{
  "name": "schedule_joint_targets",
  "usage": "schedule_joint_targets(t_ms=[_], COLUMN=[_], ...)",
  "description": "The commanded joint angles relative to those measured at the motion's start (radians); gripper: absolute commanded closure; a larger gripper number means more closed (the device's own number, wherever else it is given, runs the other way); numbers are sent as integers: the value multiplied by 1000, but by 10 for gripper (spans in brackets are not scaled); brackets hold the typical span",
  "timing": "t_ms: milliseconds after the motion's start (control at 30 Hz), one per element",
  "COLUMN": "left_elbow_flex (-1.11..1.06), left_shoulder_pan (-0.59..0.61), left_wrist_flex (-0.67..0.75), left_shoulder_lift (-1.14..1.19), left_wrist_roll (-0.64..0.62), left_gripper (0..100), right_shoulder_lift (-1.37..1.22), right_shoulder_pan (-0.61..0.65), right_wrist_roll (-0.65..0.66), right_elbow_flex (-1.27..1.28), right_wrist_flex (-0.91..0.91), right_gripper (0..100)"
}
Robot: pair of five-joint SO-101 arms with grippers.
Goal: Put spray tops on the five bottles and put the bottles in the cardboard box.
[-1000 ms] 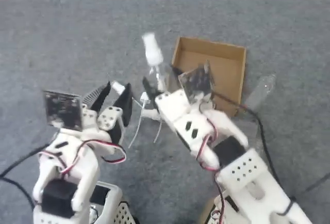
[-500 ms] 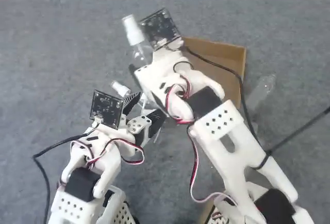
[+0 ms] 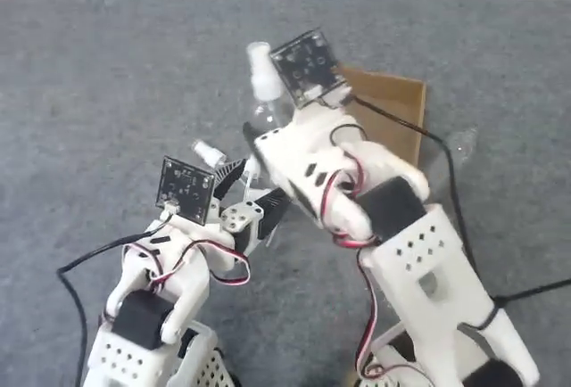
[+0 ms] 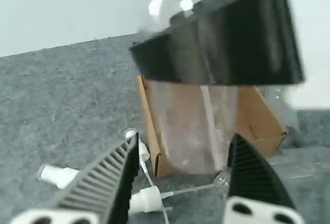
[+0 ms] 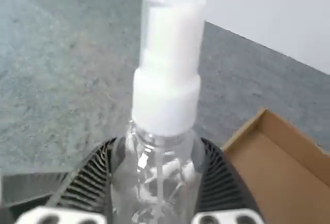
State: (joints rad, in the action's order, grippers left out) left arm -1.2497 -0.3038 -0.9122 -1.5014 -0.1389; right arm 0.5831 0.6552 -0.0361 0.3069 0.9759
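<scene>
High view, item held: bottle (image 3: 268,111) with spray top (image 3: 260,64) fitted, pinched at its body by the right gripper (image 3: 268,130), clear of the table. Long axis near upright, spray top uppermost. Cardboard box (image 3: 385,78) lay just beside the bottle, on the side away from the left arm, open face up; judged next move a short carry across the near wall, then a lowering inside. Right arm was the nearer and the loaded one. Left gripper (image 3: 250,186) was spread, pinching nothing, well above a loose spray top (image 3: 207,151). A second bottle (image 3: 455,151) lay flat beyond the box, uncapped as far as could be told.
</scene>
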Motion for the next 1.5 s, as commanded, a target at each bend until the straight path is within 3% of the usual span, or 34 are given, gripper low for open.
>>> schedule_joint_targets(t_ms=[0, 300, 400, 633, 1000, 1467], left_elbow_flex=[4, 2, -5, -8, -107, -110], left_shoulder_pan=[-2, 0, 5, 138, 183, 180], left_wrist_flex=[31, 26, 25, 34, 146, 146], left_shoulder_lift=[-14, -14, -15, -15, -15, -15], left_wrist_roll=[6, 8, 8, 8, 8, 8], left_gripper=[746, 748, 799, 991, 990, 990], right_shoulder_lift=[61, 59, 45, -177, -627, -917], right_shoulder_pan=[-88, -114, -176, -321, -372, -394], right_wrist_roll=[-6, -6, -5, -12, -5, -6], right_elbow_flex=[-9, 20, 75, 167, 163, 5], right_wrist_flex=[10, -1, -196, -638, -1167, -1221], right_gripper=[993, 993, 993, 993, 993, 993])
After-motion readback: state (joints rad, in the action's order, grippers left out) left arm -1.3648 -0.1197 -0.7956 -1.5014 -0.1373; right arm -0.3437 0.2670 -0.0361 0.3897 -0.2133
